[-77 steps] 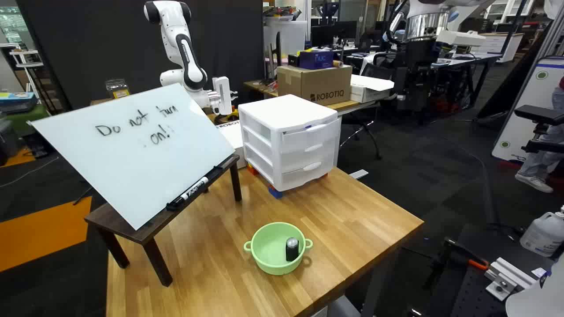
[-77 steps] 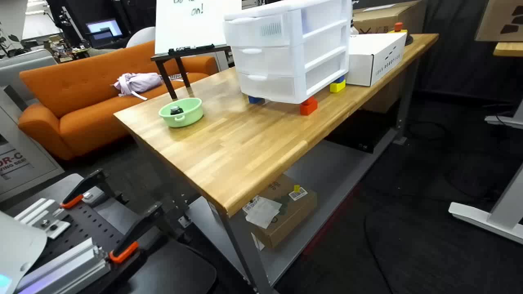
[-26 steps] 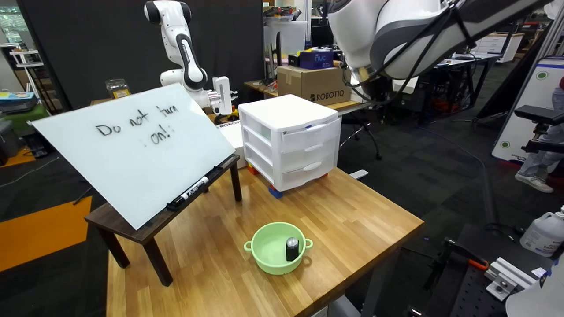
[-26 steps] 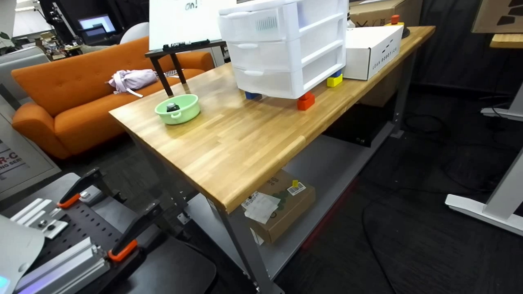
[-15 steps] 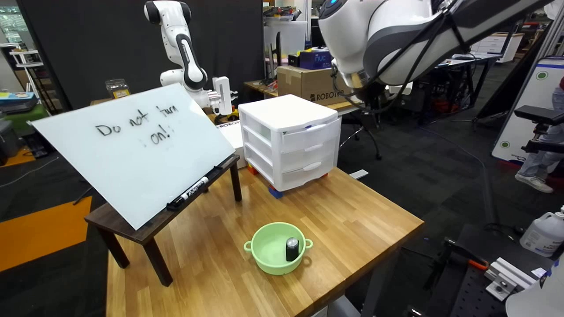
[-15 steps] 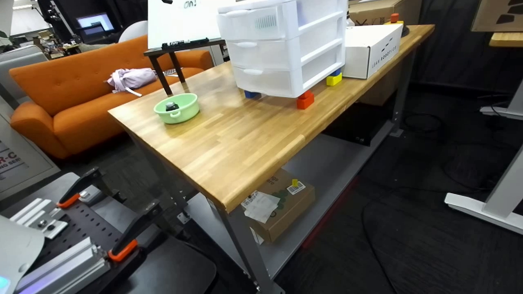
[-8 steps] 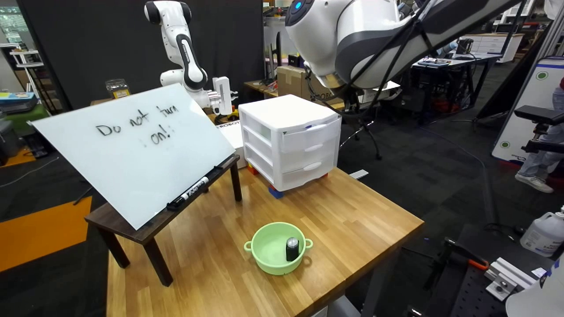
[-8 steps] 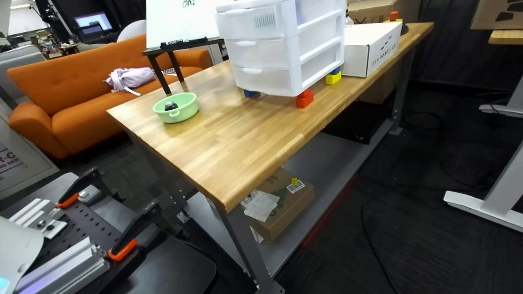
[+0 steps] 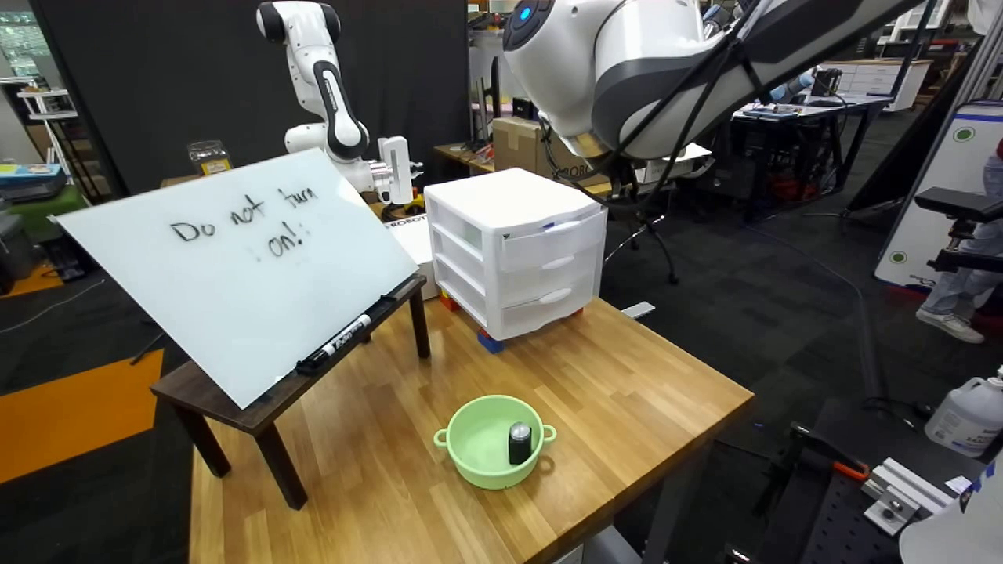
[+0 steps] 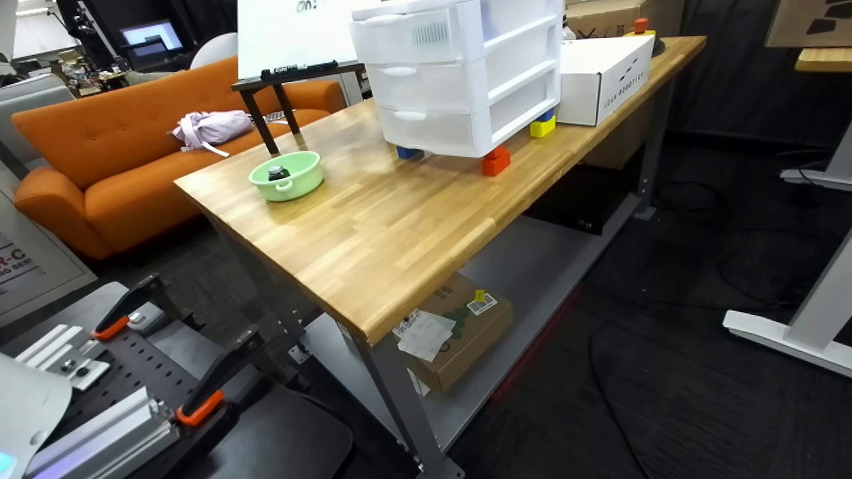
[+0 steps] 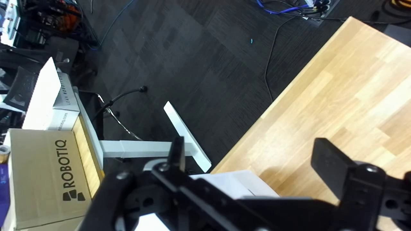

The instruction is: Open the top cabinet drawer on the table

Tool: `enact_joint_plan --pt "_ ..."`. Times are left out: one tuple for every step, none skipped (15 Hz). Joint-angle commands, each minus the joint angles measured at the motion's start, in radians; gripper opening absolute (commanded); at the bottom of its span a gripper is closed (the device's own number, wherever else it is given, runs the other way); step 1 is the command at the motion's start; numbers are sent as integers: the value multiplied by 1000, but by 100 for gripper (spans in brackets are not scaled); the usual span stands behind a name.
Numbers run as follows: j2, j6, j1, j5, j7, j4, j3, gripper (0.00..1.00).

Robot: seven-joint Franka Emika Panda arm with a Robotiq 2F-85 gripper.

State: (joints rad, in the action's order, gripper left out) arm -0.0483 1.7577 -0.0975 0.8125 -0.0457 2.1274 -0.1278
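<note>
Pincer point(image 11: 250, 156) stands wide apart across the wrist view's lower half, gripping nothing visible. On the tabletop point(image 9: 595, 392), the white cabinet point(image 9: 494, 251) at centre frame in an exterior view could skid or tip if pulled, because it looks light and sits propped up. Its top drawer point(image 9: 544, 249), upper front, looks wide, shallow, translucent white and closed.
</note>
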Motion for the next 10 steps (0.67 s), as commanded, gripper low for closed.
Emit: enact_joint_plan --pt "7 23 -2 -16 25 -18 10 100" --pt "13 36 -5 -21 44 -29 9 100" --pt "20 50 -11 -23 72 -43 4 100" --pt "23 73 -18 -26 107 -54 -2 100" --pt "30 91 -28 -24 144 -68 -9 100" --pt "34 108 -38 -28 184 -79 -15 100" --pt "41 126 -48 -31 229 -87 -21 100" --pt "46 136 -57 -34 267 -93 -27 100" --pt "53 147 -63 -35 312 -94 -32 100" --pt "58 157 -68 -38 357 -92 -34 100"
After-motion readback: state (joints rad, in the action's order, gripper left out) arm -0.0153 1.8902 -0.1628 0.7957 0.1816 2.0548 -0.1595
